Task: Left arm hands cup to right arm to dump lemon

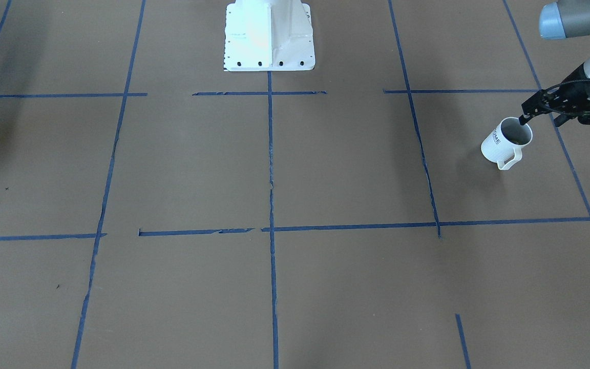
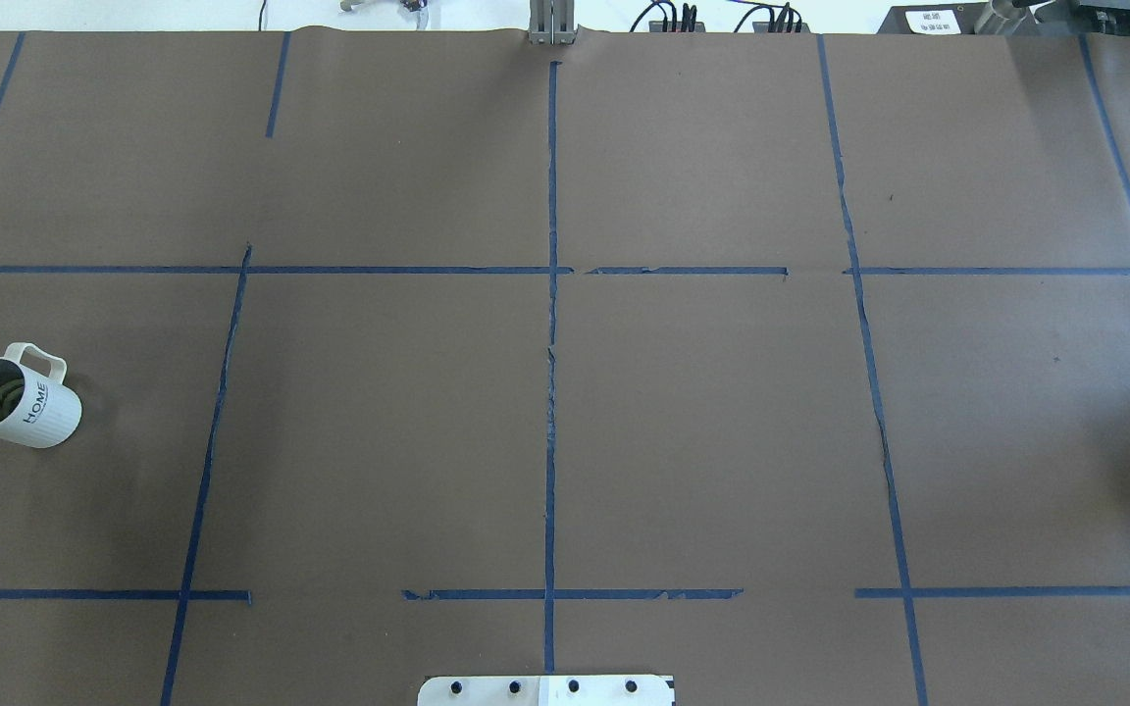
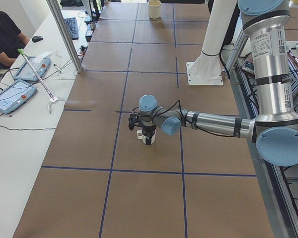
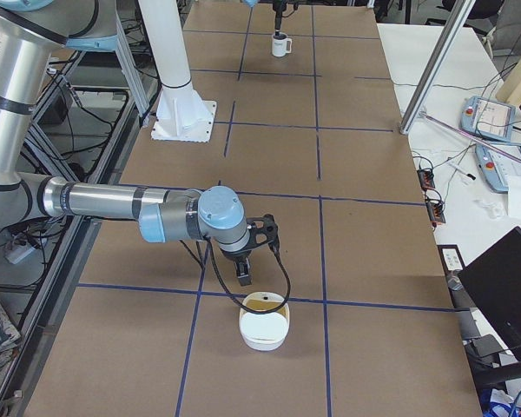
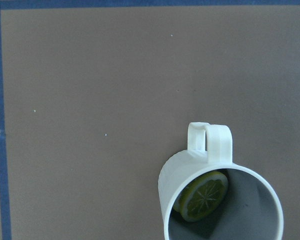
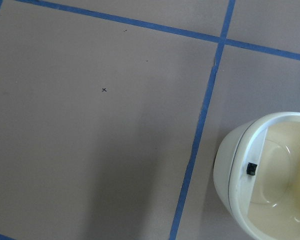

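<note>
Front-facing view: cup is found upright at the robot's left table end. Left gripper jaws are held apart across its rim, 1 finger inside.
Left wrist view: lemon is seen inside.
Right side view: right gripper is placed well apart; its jaws are open.

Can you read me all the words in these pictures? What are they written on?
"HOME": dark letters on the side of the white ribbed mug with a loop handle.
White sticker on the thick grey left arm: print too small to read.
White label at the overhead view's top right: too blurred to read.
No other text shows.
</note>
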`<state>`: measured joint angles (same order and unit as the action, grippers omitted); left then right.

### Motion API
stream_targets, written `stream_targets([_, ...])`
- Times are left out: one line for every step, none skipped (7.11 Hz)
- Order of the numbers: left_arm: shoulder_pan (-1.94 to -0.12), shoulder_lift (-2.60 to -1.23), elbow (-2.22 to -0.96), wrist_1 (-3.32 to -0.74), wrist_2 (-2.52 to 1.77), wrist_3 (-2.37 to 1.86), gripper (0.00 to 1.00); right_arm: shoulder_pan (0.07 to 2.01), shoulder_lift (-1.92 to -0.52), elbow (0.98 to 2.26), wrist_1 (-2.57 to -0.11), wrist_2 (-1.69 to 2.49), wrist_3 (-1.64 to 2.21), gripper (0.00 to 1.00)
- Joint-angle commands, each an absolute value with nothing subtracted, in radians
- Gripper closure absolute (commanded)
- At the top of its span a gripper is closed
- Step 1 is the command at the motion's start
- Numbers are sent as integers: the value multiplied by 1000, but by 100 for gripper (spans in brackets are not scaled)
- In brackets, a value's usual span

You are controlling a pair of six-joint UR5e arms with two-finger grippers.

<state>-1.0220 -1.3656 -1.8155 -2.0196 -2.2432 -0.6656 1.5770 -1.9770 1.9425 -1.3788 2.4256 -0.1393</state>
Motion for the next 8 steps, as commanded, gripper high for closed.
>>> stream_targets([-983, -1376, -1772, -2032, -2214, -678, 53, 1568, -1968, 1942, -1378, 2428, -130, 0])
stream_targets([-983, -1377, -1769, -2033, -2215, -680, 91, 1507, -1947, 1942, -1378, 2427, -109, 0])
stream_targets([-983, -1381, -1776, -2033, -2218, -684, 100, 1389, -1893, 1942, -1374, 2424, -68, 0])
stream_targets([-983, -1406, -1790, -2033, -2218, -733, 100, 1331, -1834, 1944, -1358, 2421, 24, 0])
stream_targets([-983, -1489, -1817, -2026, -2218, -884, 100, 1254, -1778, 1945, -1274, 2390, 155, 0])
stream_targets([-977, -1561, -1844, -2011, -2220, -985, 100, 1165, -1725, 1947, -1155, 2299, 337, 0])
stream_targets([-965, -1628, -1850, -1999, -2232, -1009, 100, 1094, -1691, 1950, -1044, 2275, 500, 0])
stream_targets([-960, -1719, -1868, -1903, -2256, -1059, 100, 1035, -1639, 1956, -970, 2245, 591, 0])
